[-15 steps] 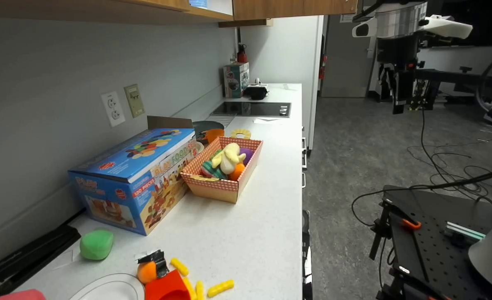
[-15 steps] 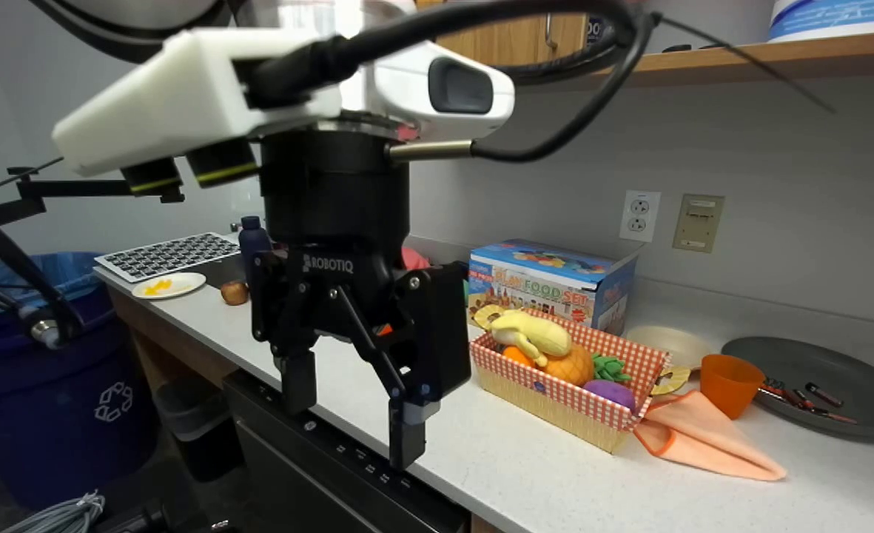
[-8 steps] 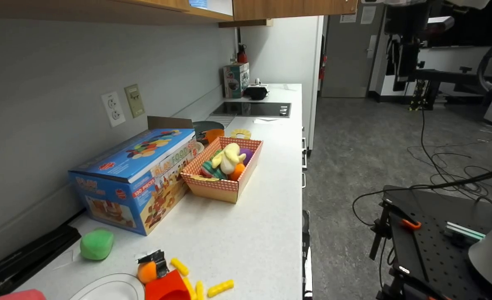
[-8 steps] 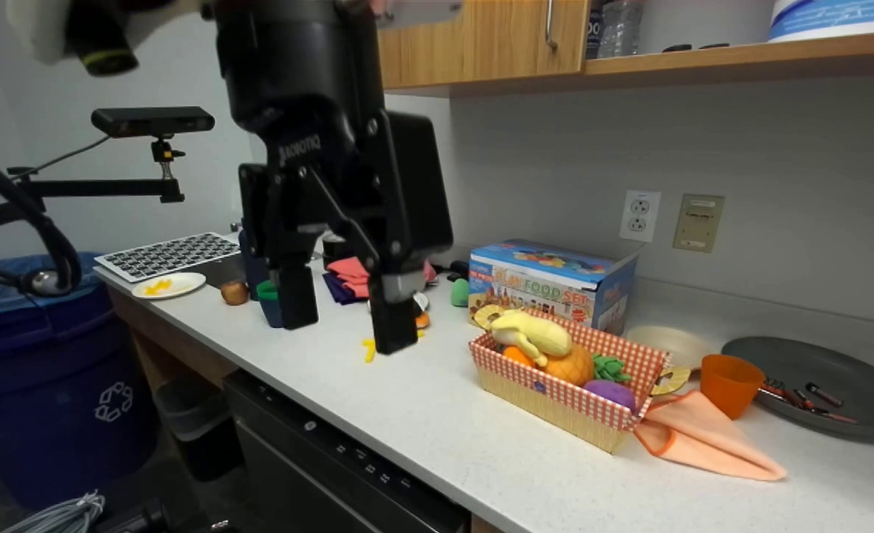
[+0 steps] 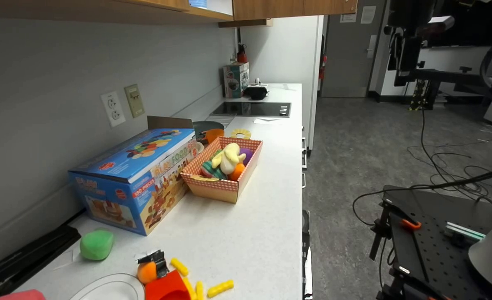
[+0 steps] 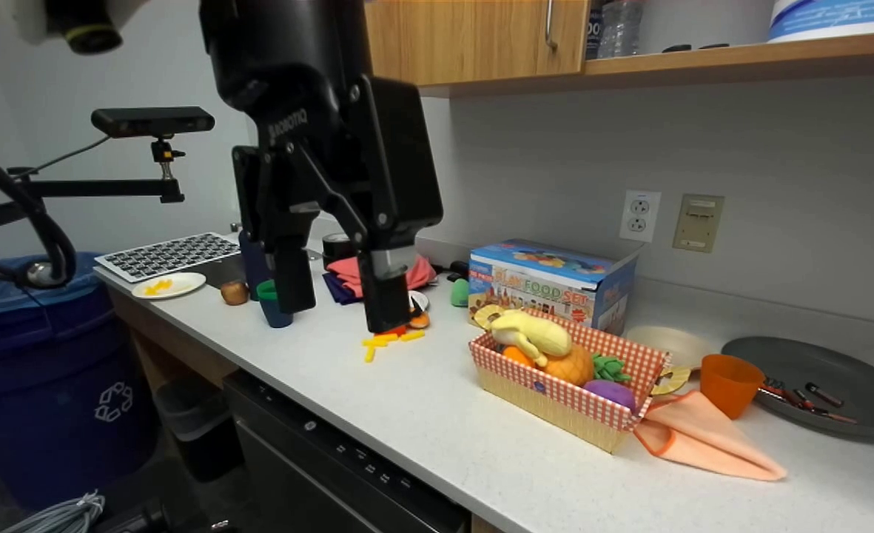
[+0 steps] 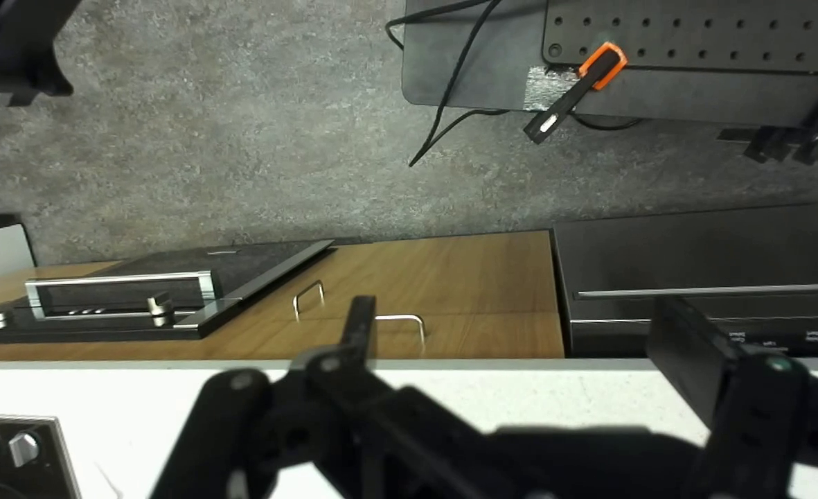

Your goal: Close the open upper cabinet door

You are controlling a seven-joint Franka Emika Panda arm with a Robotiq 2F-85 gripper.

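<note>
Upper cabinet door stands open in an exterior view, projecting outward from the cabinet, above the white surface. My pincer, with its two fingers spread wide, hangs lower, apart from this door.

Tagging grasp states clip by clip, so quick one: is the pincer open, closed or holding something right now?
Pincer: open, holding nothing; the wrist view shows a wide gap.
</note>
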